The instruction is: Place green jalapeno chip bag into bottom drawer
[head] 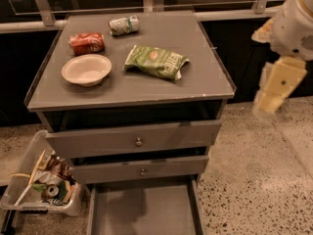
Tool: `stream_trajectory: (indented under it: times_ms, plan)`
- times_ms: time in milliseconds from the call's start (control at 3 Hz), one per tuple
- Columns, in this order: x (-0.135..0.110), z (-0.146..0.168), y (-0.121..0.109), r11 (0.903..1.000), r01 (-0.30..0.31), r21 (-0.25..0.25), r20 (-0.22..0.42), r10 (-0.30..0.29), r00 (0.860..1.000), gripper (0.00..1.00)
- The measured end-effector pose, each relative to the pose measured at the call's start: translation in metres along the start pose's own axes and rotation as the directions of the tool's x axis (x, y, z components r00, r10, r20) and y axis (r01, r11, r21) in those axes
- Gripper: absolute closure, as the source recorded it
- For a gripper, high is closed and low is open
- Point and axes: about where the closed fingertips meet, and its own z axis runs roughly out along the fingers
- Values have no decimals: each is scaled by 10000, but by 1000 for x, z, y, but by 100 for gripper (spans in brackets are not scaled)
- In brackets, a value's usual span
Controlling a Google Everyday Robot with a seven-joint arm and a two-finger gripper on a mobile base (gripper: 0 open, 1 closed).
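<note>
Hovering off the grey cabinet's 3 o'clock side, clear of its top, the gripper hangs pointing down over the speckled floor; it is fully open, and I see nothing in it. The green jalapeno chip bag lies flat on the cabinet top, right of centre, well apart from the gripper and toward its 10 o'clock. A pale bowl sits at the bag's 9 o'clock, a red soda can and a crushed can further back. The bottom drawer stands pulled out at the frame's 6 o'clock, its floor bare, which I read as readied to receive the bag. By my judgement the pick-up has not begun.
</note>
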Motion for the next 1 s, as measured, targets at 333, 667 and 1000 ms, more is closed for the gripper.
stream_trajectory:
  times_ms: [333,667,1000]
  plan:
    - [-24,9,-39,9984,-47,558,739,6,9973,0]
    - [-49,18,-79,9926,-135,1204,1778,-82,9840,0]
    - [-66,25,-119,9860,-543,1575,2778,86,9606,0]
